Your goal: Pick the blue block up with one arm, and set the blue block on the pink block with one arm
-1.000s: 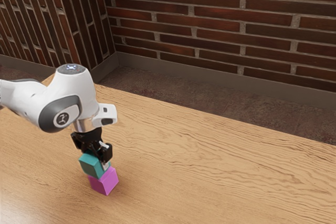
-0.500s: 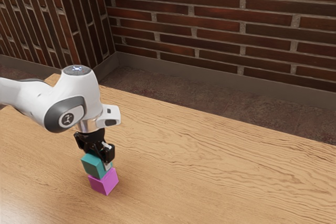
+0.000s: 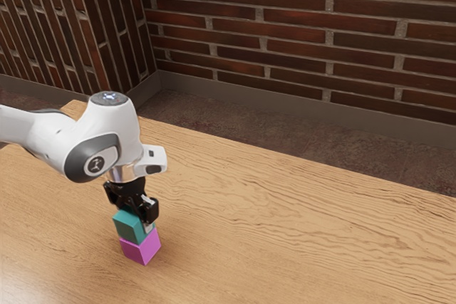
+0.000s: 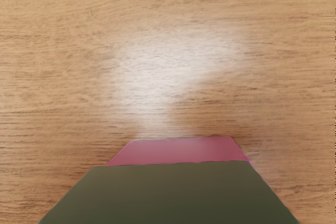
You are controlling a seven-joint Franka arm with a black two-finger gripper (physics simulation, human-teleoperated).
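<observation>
The blue block (image 3: 128, 228), teal in colour, stands on top of the pink block (image 3: 142, 249) near the table's front, toward the exterior view's left. My gripper (image 3: 132, 213) comes straight down from above and is shut on the blue block's upper part, its black fingers on two sides. In the wrist view the blue block (image 4: 168, 195) is a large dark shape just under my hand, and a strip of the pink block (image 4: 178, 150) shows past its far edge.
The wooden table (image 3: 299, 218) stretches wide toward the exterior view's right. A brick wall (image 3: 299, 26) and a dark floor strip lie beyond the table's far edge.
My hand has carried the blue block slightly down and toward the exterior view's right, bringing it squarely over and onto the pink block. The pink block has stayed put.
</observation>
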